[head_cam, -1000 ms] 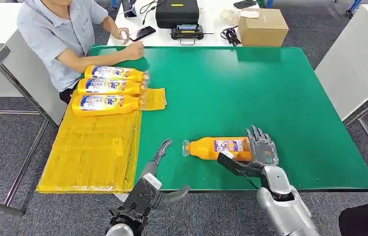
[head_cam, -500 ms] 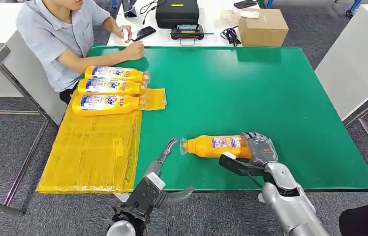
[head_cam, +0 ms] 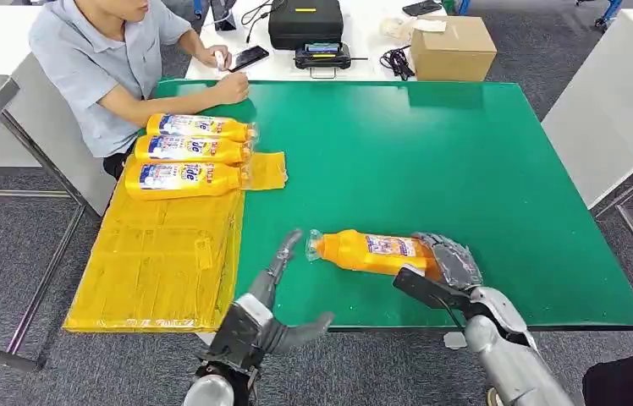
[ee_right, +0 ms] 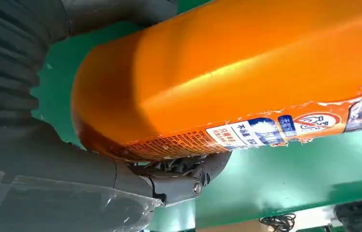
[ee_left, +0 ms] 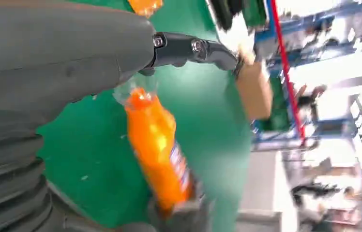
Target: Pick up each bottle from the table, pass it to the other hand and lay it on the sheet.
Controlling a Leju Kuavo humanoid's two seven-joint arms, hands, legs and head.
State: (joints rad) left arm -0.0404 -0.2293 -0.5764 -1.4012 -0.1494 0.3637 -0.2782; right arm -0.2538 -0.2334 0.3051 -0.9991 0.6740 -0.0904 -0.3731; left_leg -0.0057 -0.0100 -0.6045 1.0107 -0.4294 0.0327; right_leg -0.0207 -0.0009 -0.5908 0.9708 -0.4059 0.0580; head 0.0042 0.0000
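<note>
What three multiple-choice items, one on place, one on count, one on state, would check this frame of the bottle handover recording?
1. Where is the orange bottle that the right hand holds?
A. over the green table, near its front edge
B. on the yellow sheet
C. on the floor

2. How many bottles lie on the yellow sheet?
A. one
B. three
C. five

3. What is the left hand doing?
A. holding a bottle
B. pressing on the sheet
C. open, fingers reaching toward the bottle's cap end

Key: 1 A, the bottle shows against green in the head view; 2 B, three labelled bottles lie side by side at the sheet's far end; 3 C, the hand holds nothing.
</note>
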